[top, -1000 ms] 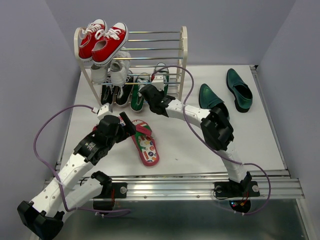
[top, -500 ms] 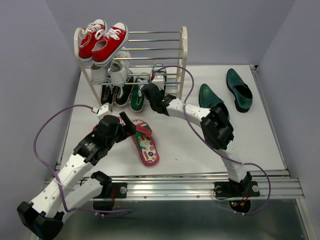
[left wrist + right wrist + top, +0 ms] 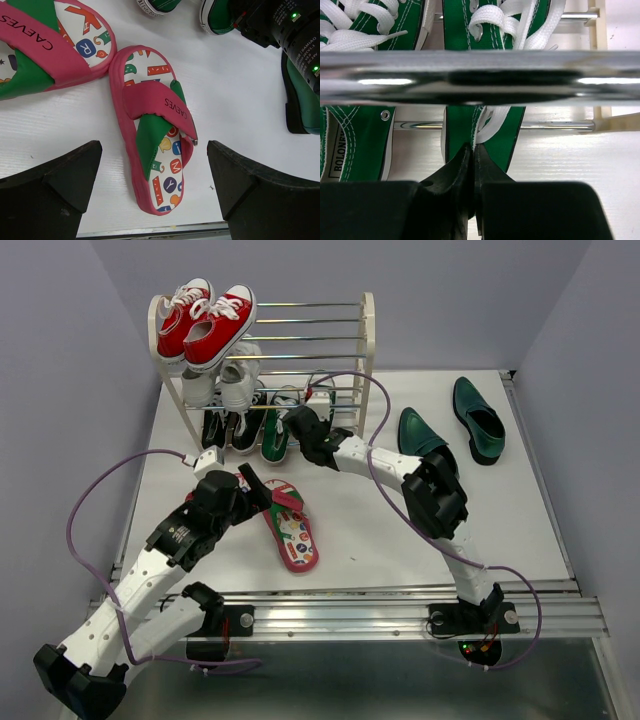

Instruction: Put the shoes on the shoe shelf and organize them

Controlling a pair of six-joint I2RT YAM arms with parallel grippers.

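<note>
- Two green canvas sneakers (image 3: 274, 436) sit on the lowest tier of the shoe shelf (image 3: 367, 335), at 3 o'clock of the black sneakers (image 3: 222, 428); the right gripper (image 3: 473, 150) is at the right-hand one, jaws pressed together, tips over its canvas beside a white lace; cannot tell whether fabric is pinched between them.
- One silver rod (image 3: 480, 80) of the shelf crosses the right wrist view just above those tips; tight quarters there.
- Left gripper (image 3: 153, 150) spread wide, holding nothing; one flip-flop (image 3: 155, 130) lies flat on the table below and between its fingers (image 3: 50, 190); the second flip-flop (image 3: 45, 50) lies at 10 o'clock of it, just beside.
- Two dark green loafers (image 3: 478, 420) lie on the table at 3 o'clock of the shelf, well apart from both grippers.
- Shelf stands at the table's 11 o'clock, by the far edge; red sneakers (image 3: 205, 325) on the top tier's left, white sneakers (image 3: 225, 380) below them; bare rods at 3 o'clock of both.
- Bare white table (image 3: 400, 540) runs from the flip-flops toward 3 o'clock.
</note>
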